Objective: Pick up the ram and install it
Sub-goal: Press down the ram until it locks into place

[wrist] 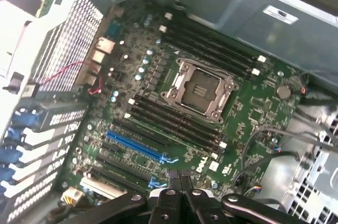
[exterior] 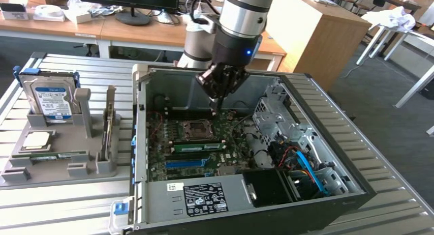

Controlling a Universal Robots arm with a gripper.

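The ram [exterior: 58,155], a long thin green stick, lies flat in the front groove of the grey holder [exterior: 40,171] on the exterior view's left, outside the computer. My gripper [exterior: 215,109] hangs inside the open computer case [exterior: 326,143], well to the right of the ram and high above the board in front of the empty CPU socket [exterior: 196,128]. Its fingers are shut and I see nothing between them. In the wrist view the gripper [wrist: 179,180] points down at the motherboard [wrist: 253,118], with black memory slots [wrist: 177,123] and the CPU socket [wrist: 199,89] ahead of it.
On the holder stand a hard drive [exterior: 48,100], a square silver CPU chip [exterior: 35,139] and an upright expansion card [exterior: 109,124]. A green strip [exterior: 196,146] shows among the slots in front of the socket. A drive cage and cables [exterior: 298,158] crowd the case's right side.
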